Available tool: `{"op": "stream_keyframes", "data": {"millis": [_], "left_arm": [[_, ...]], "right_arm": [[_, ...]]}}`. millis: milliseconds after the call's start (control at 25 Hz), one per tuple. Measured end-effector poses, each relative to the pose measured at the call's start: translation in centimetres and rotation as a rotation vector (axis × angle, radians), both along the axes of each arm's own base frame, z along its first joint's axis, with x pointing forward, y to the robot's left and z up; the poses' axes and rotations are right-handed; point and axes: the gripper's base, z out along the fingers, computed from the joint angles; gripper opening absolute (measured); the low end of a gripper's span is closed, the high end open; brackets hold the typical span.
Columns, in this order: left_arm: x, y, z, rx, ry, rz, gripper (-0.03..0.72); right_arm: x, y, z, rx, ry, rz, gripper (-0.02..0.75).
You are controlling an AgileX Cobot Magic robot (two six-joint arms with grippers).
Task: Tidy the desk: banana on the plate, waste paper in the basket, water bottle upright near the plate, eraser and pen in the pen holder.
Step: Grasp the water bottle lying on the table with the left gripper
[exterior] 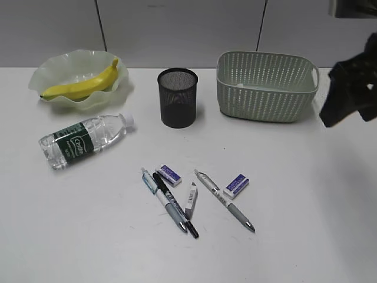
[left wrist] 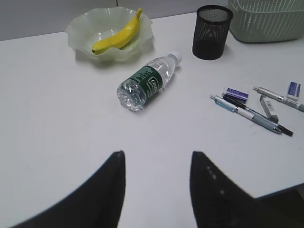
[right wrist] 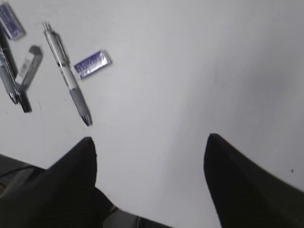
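The yellow banana [exterior: 82, 85] lies in the pale green plate [exterior: 52, 66] at the back left. In front of the plate the water bottle [exterior: 82, 140] lies on its side. The black mesh pen holder [exterior: 177, 97] stands mid-back, with the green basket [exterior: 266, 86] to its right. Three pens [exterior: 174, 203] and three erasers [exterior: 236, 185] lie scattered on the desk [exterior: 306, 224]. The waste paper is out of view. My left gripper [left wrist: 157, 153] hangs open over bare desk, short of the bottle [left wrist: 147, 80]. My right gripper [right wrist: 150, 138] is open and empty, right of a pen [right wrist: 66, 73].
The right arm [exterior: 350, 88] shows as a dark blur at the right edge, beside the basket. A grey panelled wall closes off the back of the desk.
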Motion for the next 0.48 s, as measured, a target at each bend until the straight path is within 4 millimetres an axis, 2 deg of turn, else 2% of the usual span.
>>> {"op": "stream_keyframes", "data": {"millis": [160, 480], "left_arm": [[0.0, 0.0, 0.0, 0.0, 0.0, 0.0, 0.335], [0.0, 0.0, 0.0, 0.0, 0.0, 0.0, 0.335]], "right_arm": [[-4.7, -1.2, 0.0, -0.008, 0.011, -0.005, 0.553], [-14.0, -3.9, -2.3, -0.039, -0.013, 0.002, 0.55]]}}
